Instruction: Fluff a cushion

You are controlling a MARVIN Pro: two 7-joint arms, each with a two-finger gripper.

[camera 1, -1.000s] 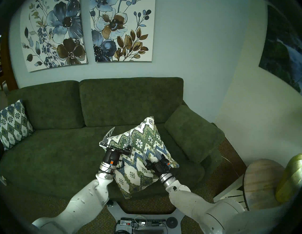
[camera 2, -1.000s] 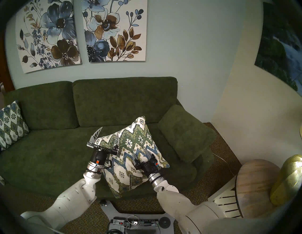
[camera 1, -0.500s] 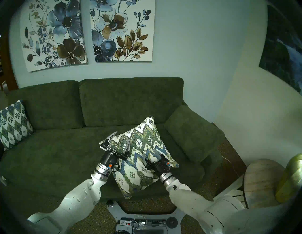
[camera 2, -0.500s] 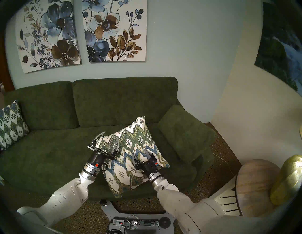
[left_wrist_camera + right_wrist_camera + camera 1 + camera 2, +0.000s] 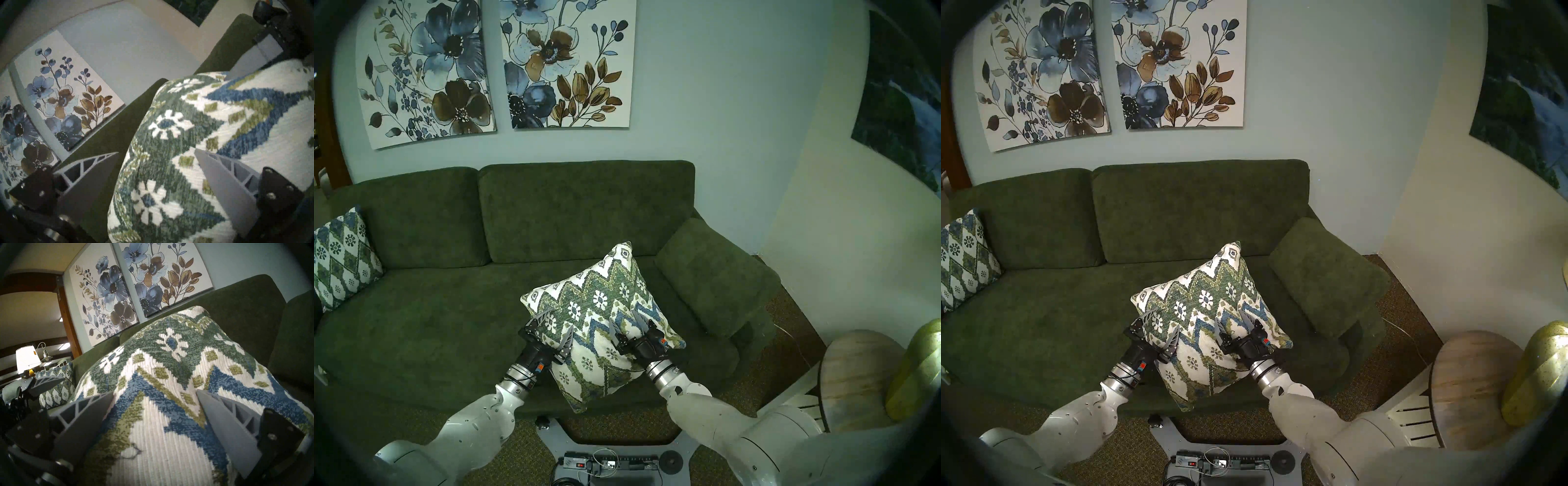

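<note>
Patterned throw pillow (image 5: pixel 343 256) with round flower medallions leans against the dark green sofa (image 5: pixel 426 305) at its far left end. Further right, the left gripper (image 5: pixel 555 322) reaches in level from below, its jaws spread wide around the left edge of the cushion (image 5: pixel 602 315): in the left wrist view one finger (image 5: pixel 88 171) lies off the fabric on the sofa side while the other rests against the zigzag face, so the claw straddles the edge without pinching it. The cushion itself, cream with green and blue zigzags and small flowers, stands on one corner over the front of the sofa seat, tilted like a diamond, its top corner toward the backrest. At its right edge the right gripper (image 5: pixel 628 324) presses in, jaws likewise wide apart, with both fingers (image 5: pixel 226 421) lying on the patterned face and the fabric bulging between them. Right of that sits a loose green sofa cushion (image 5: pixel 714 275), then a round wooden side table (image 5: pixel 857 376) bearing a yellow-green object (image 5: pixel 918 366).
</note>
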